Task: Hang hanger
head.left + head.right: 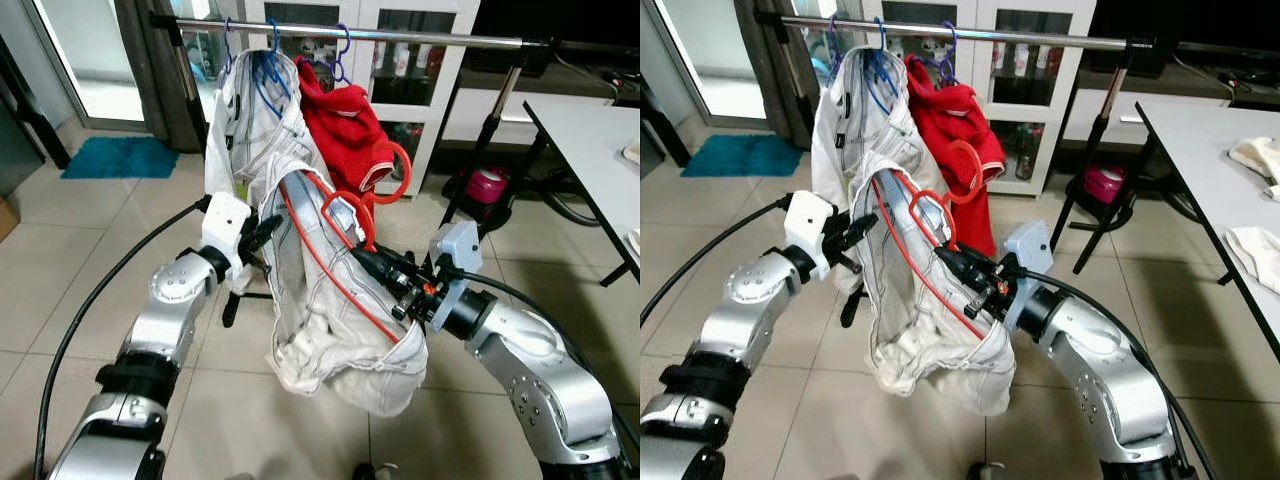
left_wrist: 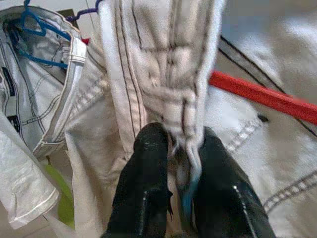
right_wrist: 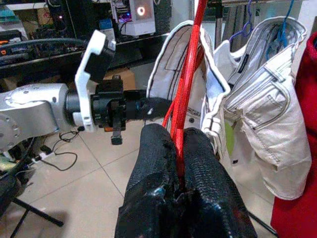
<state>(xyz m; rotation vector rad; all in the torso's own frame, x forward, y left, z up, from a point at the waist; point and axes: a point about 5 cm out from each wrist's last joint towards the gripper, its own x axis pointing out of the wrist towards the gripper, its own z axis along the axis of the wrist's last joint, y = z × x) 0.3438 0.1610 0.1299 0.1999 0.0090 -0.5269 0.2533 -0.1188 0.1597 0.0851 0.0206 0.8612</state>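
Red hanger (image 1: 335, 250), thin plastic, carries off-white denim garment (image 1: 330, 330); centre of frame, below the rail (image 1: 400, 38); hook up, long axis slanting down toward lower right; right tool (image 1: 375, 262) clenched on hanger; left tool (image 1: 262, 237) pinching the garment's edge.

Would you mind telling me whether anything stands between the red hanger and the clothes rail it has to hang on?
Yes. The red hanger, held by the right gripper, sits below the rail, directly in front of the white shorts and red garment already hanging there. Bare rail lies further to the robot's right.
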